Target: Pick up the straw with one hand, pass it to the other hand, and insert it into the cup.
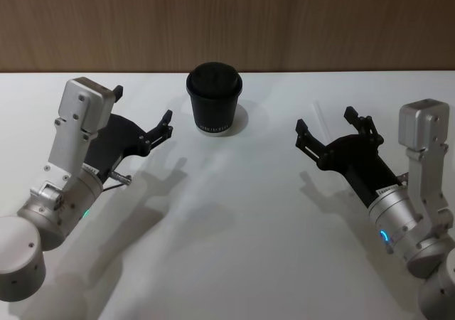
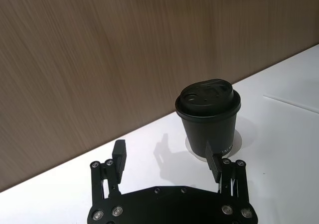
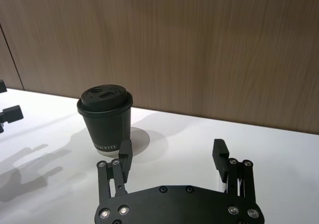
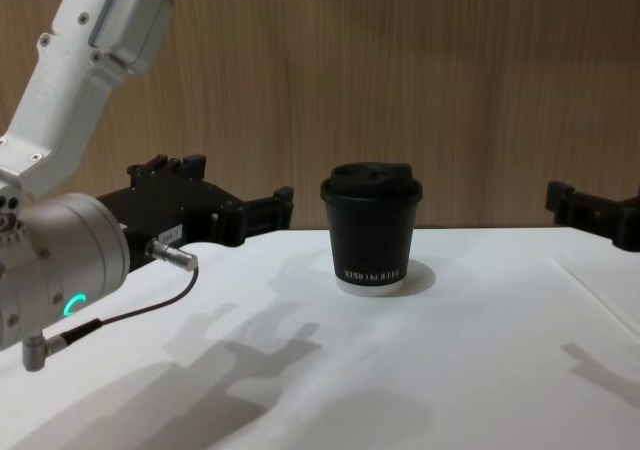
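Hovering over the straw (image 1: 318,112), right gripper (image 1: 325,121) has jaws apart, seemingly lined up to grab; left gripper (image 1: 142,104), jaws apart too, sits near the cup (image 1: 214,99), likely for the handoff.

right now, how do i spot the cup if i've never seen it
On the white table, look to the far side near the wooden wall. The cup stands upright there between the left gripper and the right gripper, both open: black, round, domed lid, small white lettering.
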